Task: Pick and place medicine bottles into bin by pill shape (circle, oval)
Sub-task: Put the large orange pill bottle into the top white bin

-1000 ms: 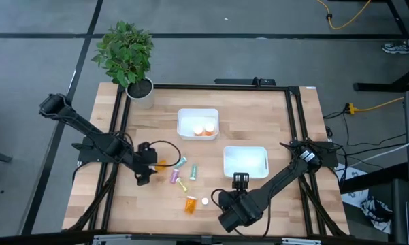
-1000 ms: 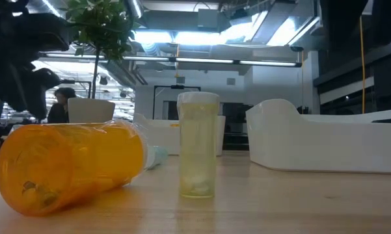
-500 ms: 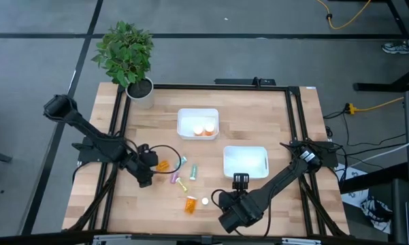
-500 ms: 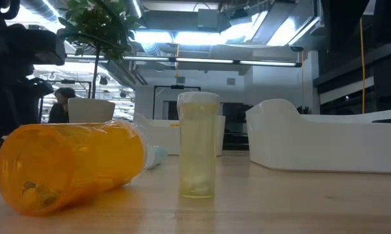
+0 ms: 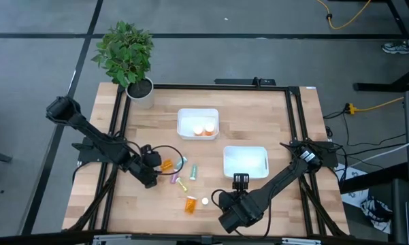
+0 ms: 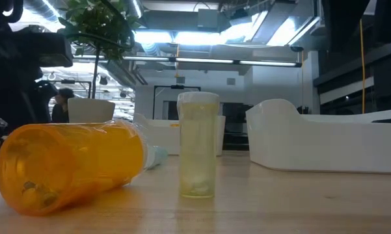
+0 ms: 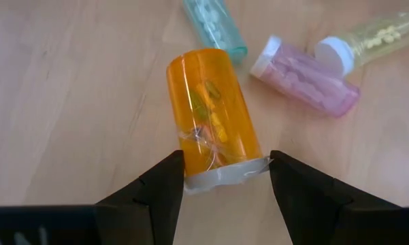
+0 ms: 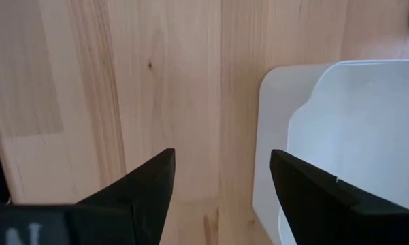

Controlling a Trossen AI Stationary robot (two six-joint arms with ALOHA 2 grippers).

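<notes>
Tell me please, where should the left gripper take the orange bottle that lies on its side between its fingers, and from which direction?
Probably across the round body near the taped end of the orange bottle. It lies flat on the table, so coming from above, the left gripper can put one finger on each curved side. Its open fingers already flank that end. The teal bottle and pink bottle lie beyond the far end.

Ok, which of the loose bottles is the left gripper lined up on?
The orange bottle lying on its side between the open left gripper fingers; the teal, pink and yellow bottles lie beyond it.

Even bright overhead light, soft shadows, glaring ceiling strips, blurred near orange bottle (image 6: 71, 166)
</notes>
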